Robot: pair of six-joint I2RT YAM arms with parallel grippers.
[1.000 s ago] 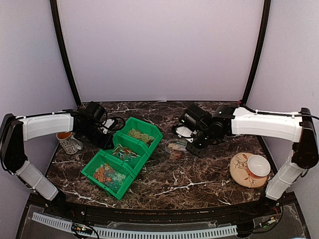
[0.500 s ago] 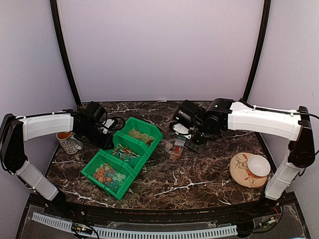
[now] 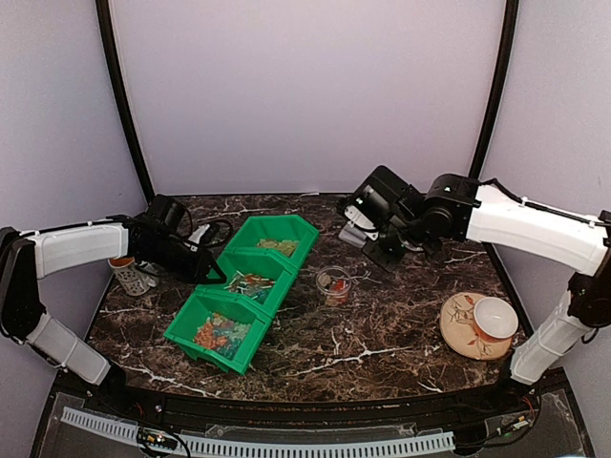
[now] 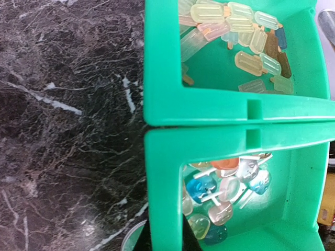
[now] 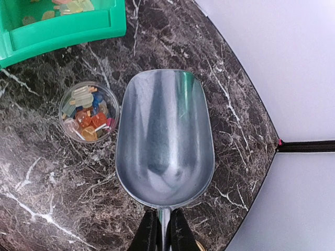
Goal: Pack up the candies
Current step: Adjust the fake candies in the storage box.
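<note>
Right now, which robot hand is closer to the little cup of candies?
Right. The right gripper holds the scoop near the cup. The left gripper grips the green bins on the side away from the cup.

Left pincer [image 3: 210,275] and right pincer [image 5: 159,218] both clamped shut (arms outstretched).
</note>
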